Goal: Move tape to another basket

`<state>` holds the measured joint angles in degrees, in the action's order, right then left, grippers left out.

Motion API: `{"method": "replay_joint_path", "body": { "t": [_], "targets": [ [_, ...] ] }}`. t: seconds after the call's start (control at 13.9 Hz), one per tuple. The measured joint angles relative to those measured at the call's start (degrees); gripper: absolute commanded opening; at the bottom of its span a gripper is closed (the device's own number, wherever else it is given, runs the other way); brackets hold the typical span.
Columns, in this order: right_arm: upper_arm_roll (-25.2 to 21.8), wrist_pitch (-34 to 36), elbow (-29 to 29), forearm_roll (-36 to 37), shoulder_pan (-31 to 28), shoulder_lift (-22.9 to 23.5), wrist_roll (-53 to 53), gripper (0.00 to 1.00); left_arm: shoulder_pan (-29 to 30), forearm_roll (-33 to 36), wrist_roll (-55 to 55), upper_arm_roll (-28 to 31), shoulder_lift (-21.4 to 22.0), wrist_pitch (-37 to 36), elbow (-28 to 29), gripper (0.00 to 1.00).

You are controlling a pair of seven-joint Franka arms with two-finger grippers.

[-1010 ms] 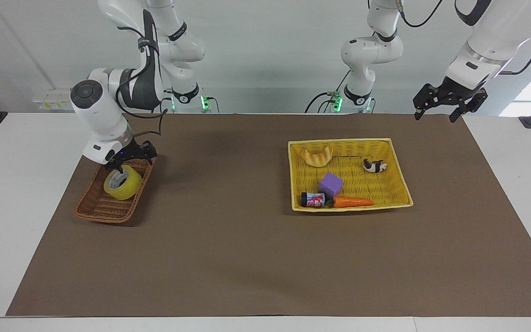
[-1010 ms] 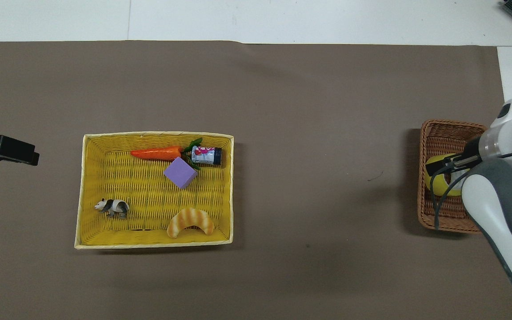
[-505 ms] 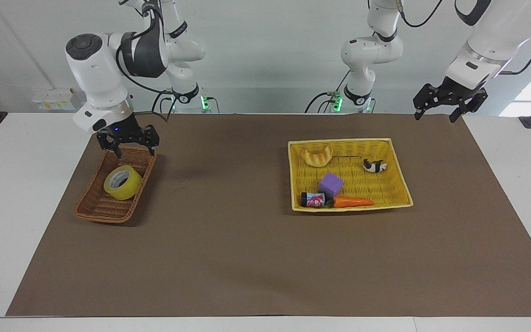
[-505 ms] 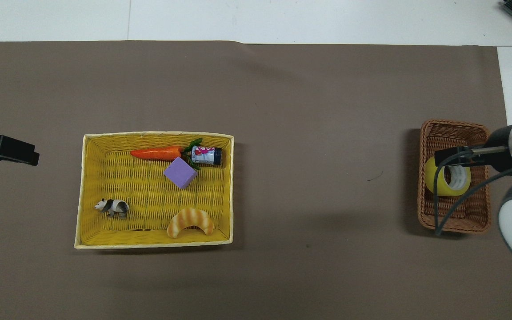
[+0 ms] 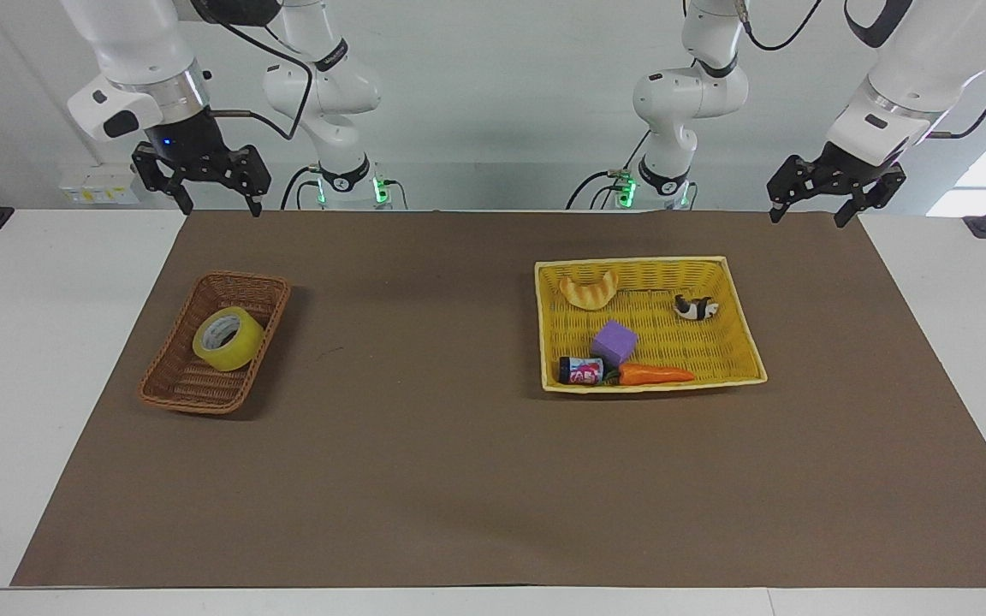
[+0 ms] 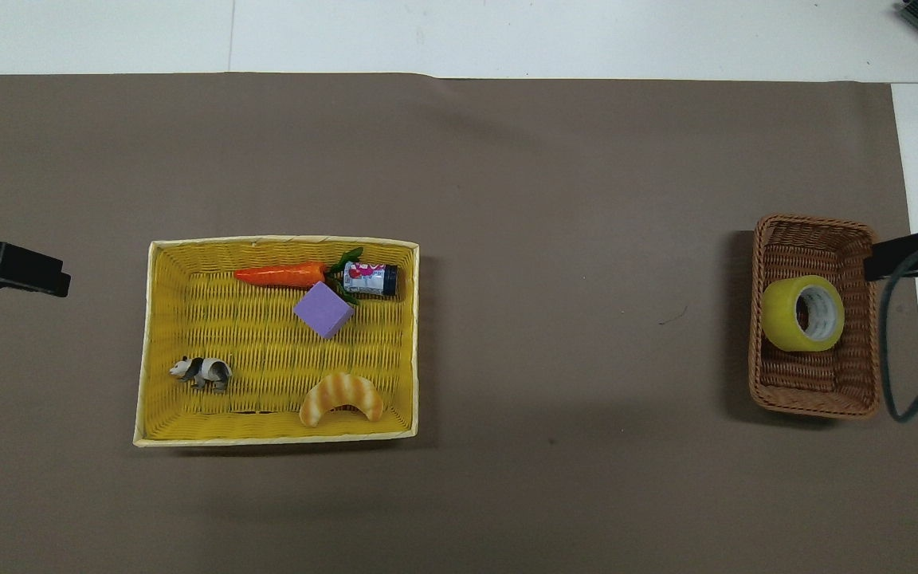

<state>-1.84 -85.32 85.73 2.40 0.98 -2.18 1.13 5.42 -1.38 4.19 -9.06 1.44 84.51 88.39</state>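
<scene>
Inside the brown wicker basket (image 6: pixel 814 222), at three o'clock of the overhead view, lies the tape (image 6: pixel 779 319), tilted on its side against the woven floor, with the whitish core showing and nothing touching it. One second ago had the right gripper (image 5: pixel 221 205) down in this basket, right at the roll; now hangs high, at twelve o'clock from the basket in the facing view, over the brown mat's (image 5: pixel 424 479) edge at the robots' end, fingers spread apart and empty. Means a finished release and a retreat upward, with no carrying. Waits at two o'clock of the facing view the left gripper (image 5: pixel 807 214), also spread wide and holding nothing, over its own corner of the mat, unmoved through this last second. At the centre-right of the facing view, toward three o'clock, stands the yellow basket (image 5: pixel 630 262), well apart from the wicker one, holding its toys but no tape. By judgement, looks like the end of the task: roll already delivered into the wicker basket, no grasp left to make, only the arm's return to rest.
</scene>
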Motion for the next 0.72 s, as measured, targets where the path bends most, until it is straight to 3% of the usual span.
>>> {"method": "replay_joint_path", "body": {
  "t": [0.72],
  "targets": [
    [0.7,1.4,-0.1,0.0,0.2,-0.3,0.0,1.00,0.0,0.0,0.0,0.0,0.0,0.0,0.0,1.00]
  ]
}}
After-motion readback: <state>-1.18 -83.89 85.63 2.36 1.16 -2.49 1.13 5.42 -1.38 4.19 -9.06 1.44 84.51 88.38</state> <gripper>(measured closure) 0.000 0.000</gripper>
